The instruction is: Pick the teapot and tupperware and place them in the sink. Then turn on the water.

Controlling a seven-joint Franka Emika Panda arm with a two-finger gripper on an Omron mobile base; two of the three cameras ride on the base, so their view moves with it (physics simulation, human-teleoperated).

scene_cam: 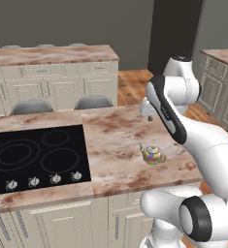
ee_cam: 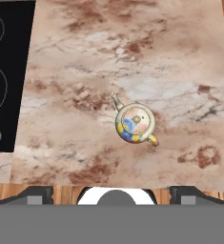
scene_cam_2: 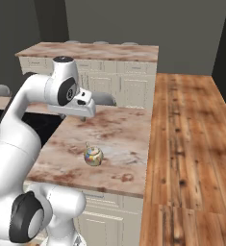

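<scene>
The teapot (ee_cam: 135, 124) is seen upright on the marble counter (ee_cam: 132, 57) — beside the black cooktop (ee_cam: 8, 71); the gripper (ee_cam: 113, 196) is held above, jaws spread wide, empty.

From my feed: brown-veined marble counter (scene_cam: 120, 140), black cooktop (scene_cam: 38, 155) set flush in its left part with a row of knobs (scene_cam: 33, 182) along the near edge, small teapot (scene_cam: 153, 154) upright alone on the bare stone right of it.

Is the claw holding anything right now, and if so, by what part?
Nothing is held. The claw hangs open above the counter, and the teapot sits alone on it below.
</scene>
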